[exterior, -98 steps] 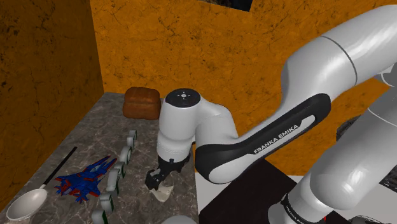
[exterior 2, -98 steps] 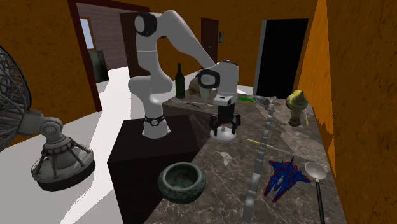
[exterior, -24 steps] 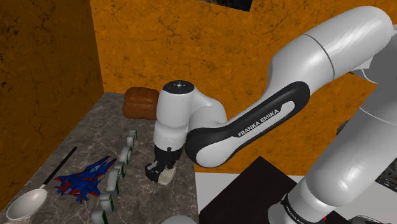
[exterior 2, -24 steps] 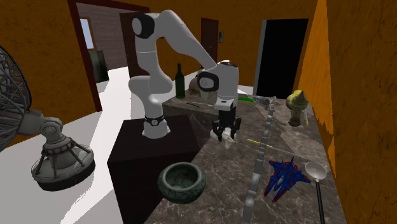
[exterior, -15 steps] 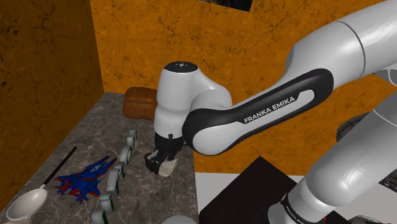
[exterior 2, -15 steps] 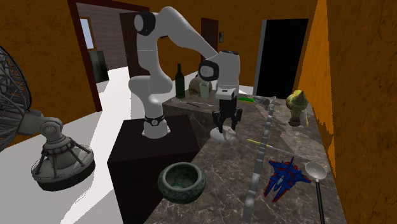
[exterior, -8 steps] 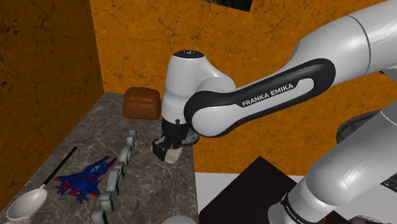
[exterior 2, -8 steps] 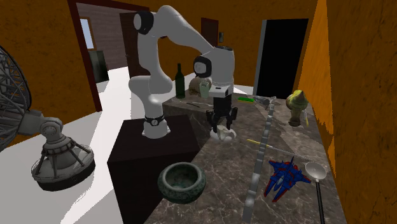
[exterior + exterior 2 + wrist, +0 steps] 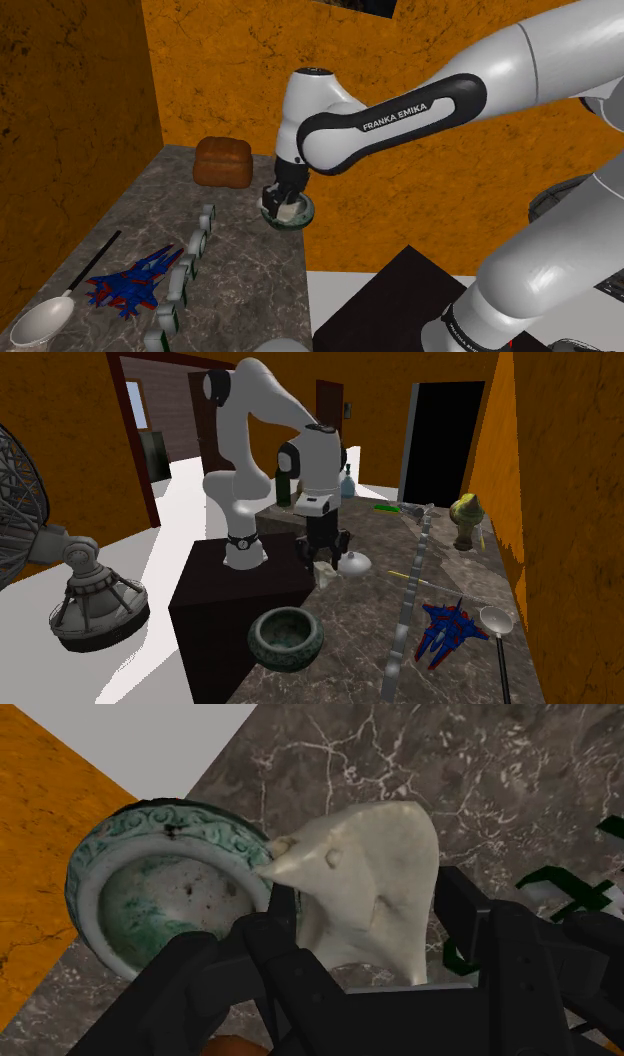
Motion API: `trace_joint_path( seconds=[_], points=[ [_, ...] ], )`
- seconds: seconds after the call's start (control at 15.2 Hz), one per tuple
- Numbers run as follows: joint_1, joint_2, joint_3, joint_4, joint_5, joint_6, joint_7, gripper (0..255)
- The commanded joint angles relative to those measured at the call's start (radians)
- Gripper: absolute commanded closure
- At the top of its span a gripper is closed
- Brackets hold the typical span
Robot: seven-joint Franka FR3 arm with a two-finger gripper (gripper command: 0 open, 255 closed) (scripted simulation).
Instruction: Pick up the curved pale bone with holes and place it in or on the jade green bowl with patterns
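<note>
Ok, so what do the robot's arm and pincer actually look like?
The arm is glossy white, built from rounded, tube-like links with dark joints. A black band along one link carries white FRANKA EMIKA lettering. The pincer is all black, with two blocky fingers.

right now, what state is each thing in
gripper: shut on the bone
bone: held in the air by the jade bowl, not in it
jade bowl: upright, nothing seen inside
toy jet: flat on the counter
</note>
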Motion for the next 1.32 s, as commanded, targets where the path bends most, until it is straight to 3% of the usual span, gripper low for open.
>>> trace_joint_path(
  seconds=[0.0,0.53,1.25],
  points=[
    [-0.022,0.020,-0.022,0.014,-0.016,0.001,-0.036,255],
    [-0.116,0.132,-0.118,0.125,-0.090,-0.021,-0.181,255],
    [-0.105,0.232,-0.128,0.067,-0.174,0.118,-0.122,255]
  ],
)
